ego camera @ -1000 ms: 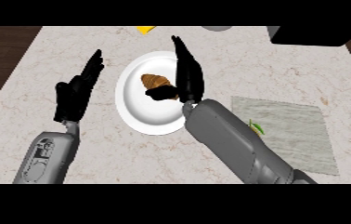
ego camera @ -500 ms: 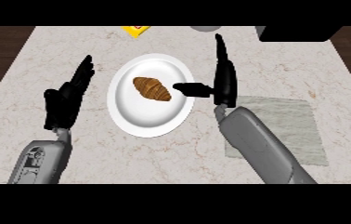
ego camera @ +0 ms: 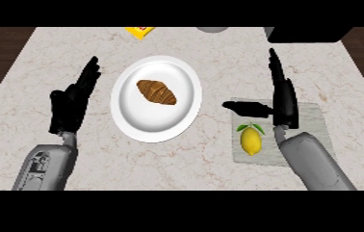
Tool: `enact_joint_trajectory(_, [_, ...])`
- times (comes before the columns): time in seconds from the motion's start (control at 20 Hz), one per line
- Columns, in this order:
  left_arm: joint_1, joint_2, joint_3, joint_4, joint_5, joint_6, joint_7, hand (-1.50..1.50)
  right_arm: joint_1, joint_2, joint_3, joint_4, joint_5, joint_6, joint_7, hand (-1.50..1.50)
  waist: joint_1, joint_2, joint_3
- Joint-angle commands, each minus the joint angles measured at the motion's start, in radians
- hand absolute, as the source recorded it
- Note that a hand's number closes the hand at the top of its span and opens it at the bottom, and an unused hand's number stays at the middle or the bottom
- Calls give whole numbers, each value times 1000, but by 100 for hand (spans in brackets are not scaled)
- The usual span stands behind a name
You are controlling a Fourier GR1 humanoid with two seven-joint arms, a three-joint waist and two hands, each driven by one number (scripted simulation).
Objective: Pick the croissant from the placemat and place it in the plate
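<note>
Hovering open beside the lemon point(ego camera: 250, 139), the right hand point(ego camera: 284, 98) might knock it; the croissant point(ego camera: 156, 91) sits safe on the plate point(ego camera: 135, 122).

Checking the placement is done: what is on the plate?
One croissant lies on the plate, near its middle; nothing else is on it. The plate hides the counter beneath.

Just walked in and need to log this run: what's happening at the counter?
The croissant lies on the white plate, with neither hand touching it, so the placing looks done. The robot's right hand is open, above the placemat where a lemon lies. The left hand is open, left of the plate.
</note>
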Motion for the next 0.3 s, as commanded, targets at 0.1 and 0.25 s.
enact_joint_trajectory(0.1, [-14,-10,11,33,-15,-18,-20,0,100,-63,-125,-98,-32,143,-43,-150,1,1,0])
enact_joint_trajectory(0.25, [7,-19,15,-9,-24,-17,-3,0,86,-2,-187,36,-11,183,-137,-150,6,1,0])
